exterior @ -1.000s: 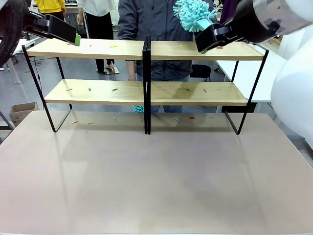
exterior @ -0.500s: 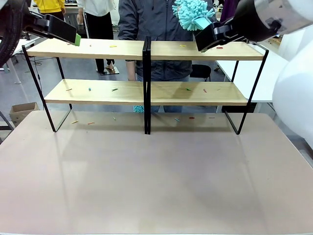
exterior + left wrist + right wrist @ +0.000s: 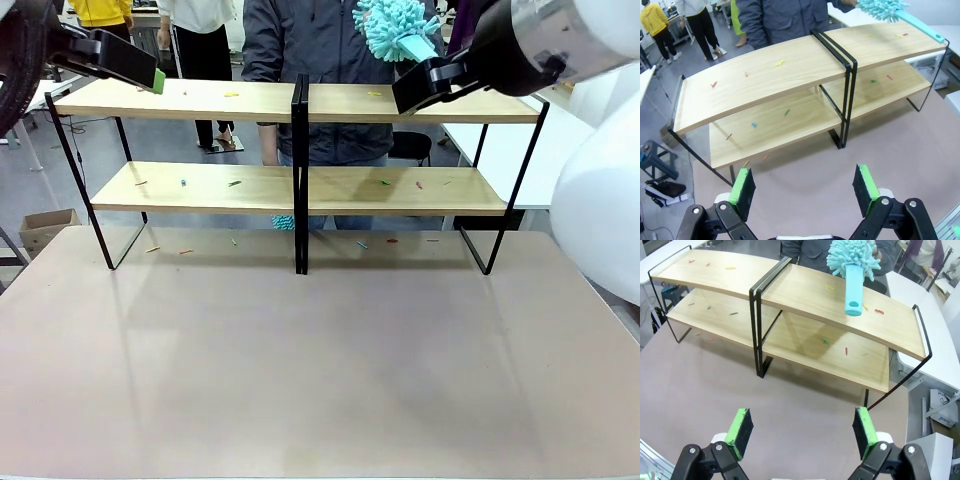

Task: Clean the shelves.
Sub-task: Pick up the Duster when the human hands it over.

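The right gripper (image 3: 802, 432) and left gripper (image 3: 805, 184) gape wide, holding nothing, level with the top board's right half and left end. The shelves (image 3: 200, 100) stand along the table's (image 3: 320, 380) far edge. A turquoise duster (image 3: 852, 270) hangs above the right half.

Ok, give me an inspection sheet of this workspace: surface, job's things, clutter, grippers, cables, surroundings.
Surface: table, shelves standing at its far edge.
Job's things: shelves, two boards, upright; teal duster above the top board.
Clutter: small coloured bits on both boards and on the table under them.
Grippers: left gripper jaws open, empty; right gripper jaws open, empty.
Cables: thin dark cable on the floor at the left.
Surroundings: person behind the shelves; cardboard box on the floor.
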Tool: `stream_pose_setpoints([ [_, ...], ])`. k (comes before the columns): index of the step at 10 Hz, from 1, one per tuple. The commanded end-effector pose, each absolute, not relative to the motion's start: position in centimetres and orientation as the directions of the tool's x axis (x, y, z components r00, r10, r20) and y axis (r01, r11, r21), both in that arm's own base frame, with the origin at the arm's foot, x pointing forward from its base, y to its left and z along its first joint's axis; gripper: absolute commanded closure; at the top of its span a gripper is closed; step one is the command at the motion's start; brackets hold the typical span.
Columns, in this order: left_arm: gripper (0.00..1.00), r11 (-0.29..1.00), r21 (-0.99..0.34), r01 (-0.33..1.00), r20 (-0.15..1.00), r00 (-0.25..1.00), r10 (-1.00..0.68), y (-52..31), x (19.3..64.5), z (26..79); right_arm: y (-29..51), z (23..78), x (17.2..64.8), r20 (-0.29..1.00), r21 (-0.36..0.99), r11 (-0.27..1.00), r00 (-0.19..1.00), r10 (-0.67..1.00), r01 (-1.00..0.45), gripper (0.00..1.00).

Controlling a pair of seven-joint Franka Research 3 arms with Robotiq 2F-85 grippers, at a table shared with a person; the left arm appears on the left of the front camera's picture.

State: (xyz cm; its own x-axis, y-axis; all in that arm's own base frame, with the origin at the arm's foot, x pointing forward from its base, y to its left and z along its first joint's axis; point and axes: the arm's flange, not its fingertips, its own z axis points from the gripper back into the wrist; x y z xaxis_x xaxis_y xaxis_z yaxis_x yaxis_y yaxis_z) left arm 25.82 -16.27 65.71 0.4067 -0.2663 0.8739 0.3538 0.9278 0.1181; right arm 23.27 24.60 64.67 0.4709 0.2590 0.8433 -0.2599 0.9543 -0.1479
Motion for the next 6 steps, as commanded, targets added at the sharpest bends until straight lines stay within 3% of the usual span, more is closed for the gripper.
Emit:
stream_pose_setpoints([
  [1, 0.0, 0.927, 0.123, 0.355, 0.874, 0.404, -0.27, -16.27, 25.76, 65.76, 24.39, 63.88, 23.82, 0.847, -0.079, 0.957, 0.487, 0.212, -0.28, 0.0],
  [6, 0.0, 0.927, 0.123, 0.355, 0.874, 0.404, -0.27, -16.27, 25.76, 65.76, 24.0, 63.61, 23.72, 0.852, -0.063, 0.971, 0.494, 0.172, -0.229, 0.0],
])
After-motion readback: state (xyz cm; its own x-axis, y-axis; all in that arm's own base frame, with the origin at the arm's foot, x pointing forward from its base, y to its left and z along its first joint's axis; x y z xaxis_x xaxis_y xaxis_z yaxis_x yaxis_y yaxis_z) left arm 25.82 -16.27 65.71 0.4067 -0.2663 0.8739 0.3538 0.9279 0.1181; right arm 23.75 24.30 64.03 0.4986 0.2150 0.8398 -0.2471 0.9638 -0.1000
